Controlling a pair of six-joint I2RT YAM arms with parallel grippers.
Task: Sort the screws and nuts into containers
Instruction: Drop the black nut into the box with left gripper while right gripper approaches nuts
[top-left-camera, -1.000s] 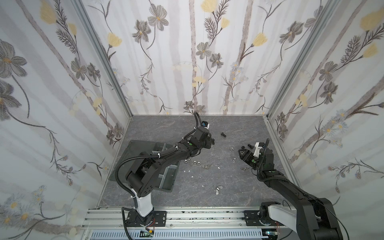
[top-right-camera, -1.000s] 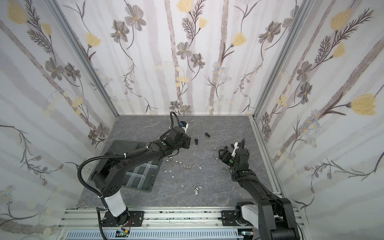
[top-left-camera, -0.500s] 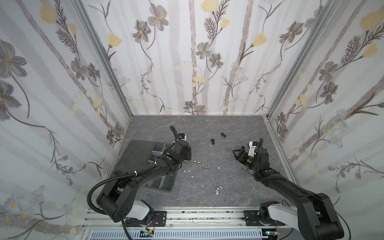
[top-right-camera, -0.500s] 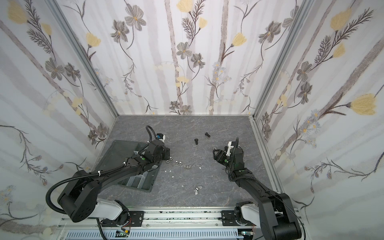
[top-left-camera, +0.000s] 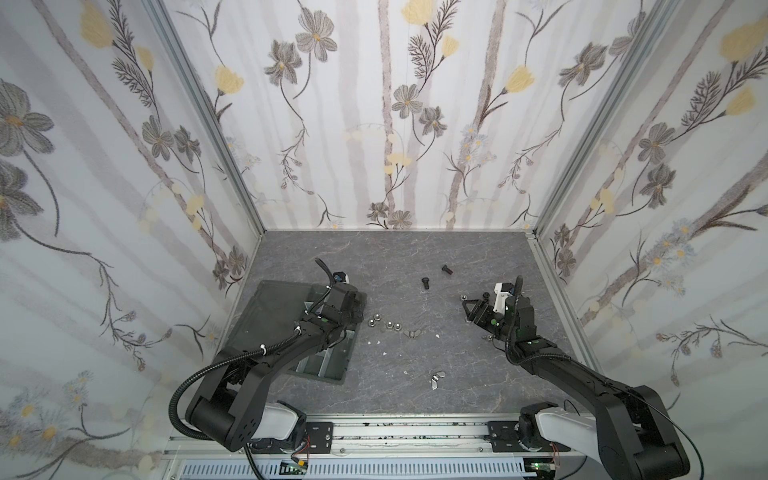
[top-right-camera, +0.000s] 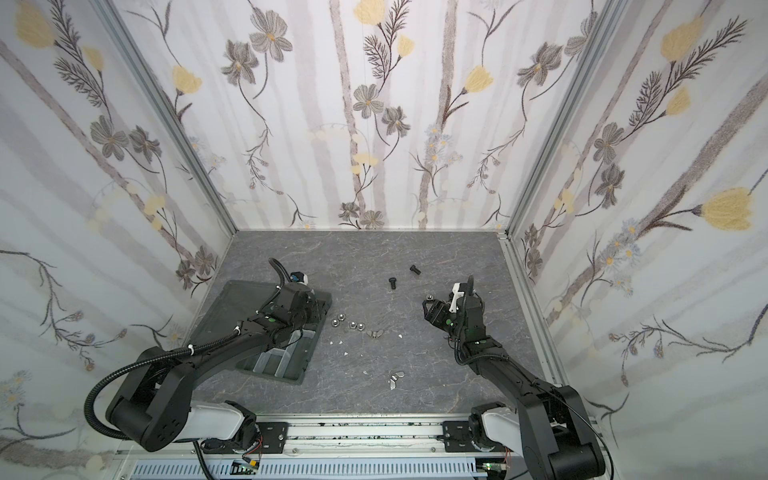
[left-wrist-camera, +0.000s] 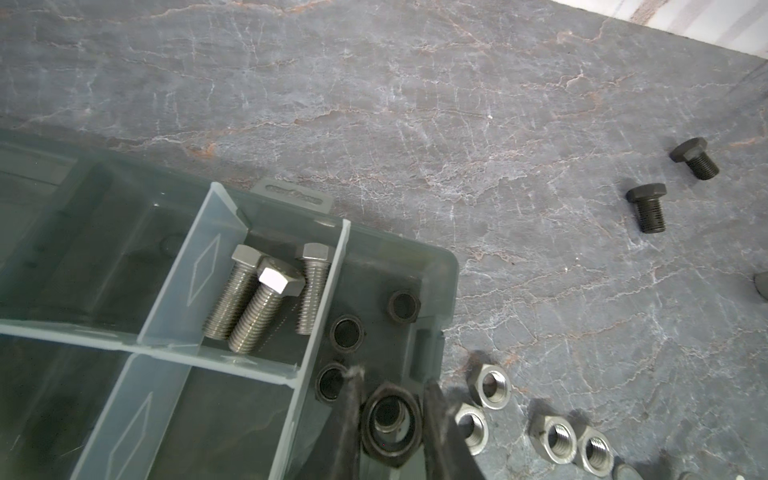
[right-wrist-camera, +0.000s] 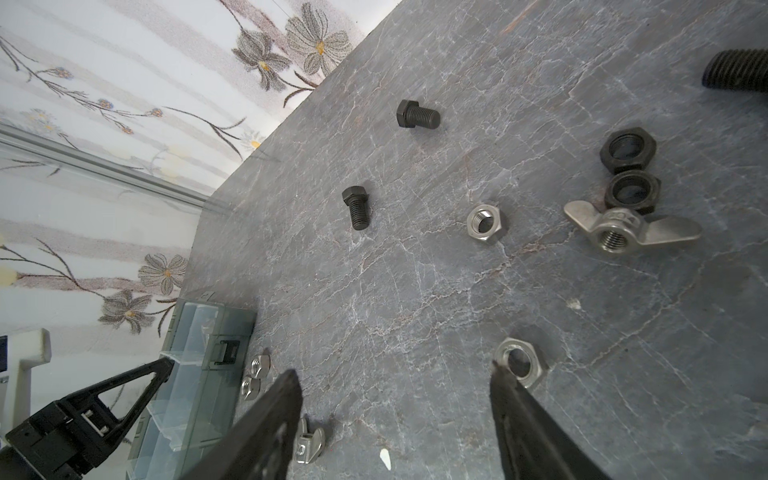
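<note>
Left gripper (left-wrist-camera: 391, 386): fingers pinched on a matte black hex nut (left-wrist-camera: 384, 453), gripped across its outer edge, bore facing the wrist camera. It hangs over the corner compartment of the dark grey plastic organiser tray (left-wrist-camera: 451, 270), where three more black hex nuts (left-wrist-camera: 347, 332) lie flat. Next compartment over, behind a translucent divider (left-wrist-camera: 324, 299): three shiny silver hex-head bolts (left-wrist-camera: 266, 299).

Right gripper (right-wrist-camera: 392, 376): fingers spread wide, holding nothing, over the grey stone-look table (right-wrist-camera: 415, 270), one fingertip just beside a thin silver hex nut (right-wrist-camera: 521, 365).

Risks, as judged: the compartment is narrow and the nut hangs close to the tray's outer wall. Released on edge, it may roll or bounce, clip the rim and land among the loose silver hex nuts (left-wrist-camera: 490, 384) just outside. It could also hop the divider into the bolts. Height above the compartment floor cannot be told.

Unsorted on the table: two black hex-head bolts (left-wrist-camera: 648, 208), silver wing nuts (top-left-camera: 412, 333).
</note>
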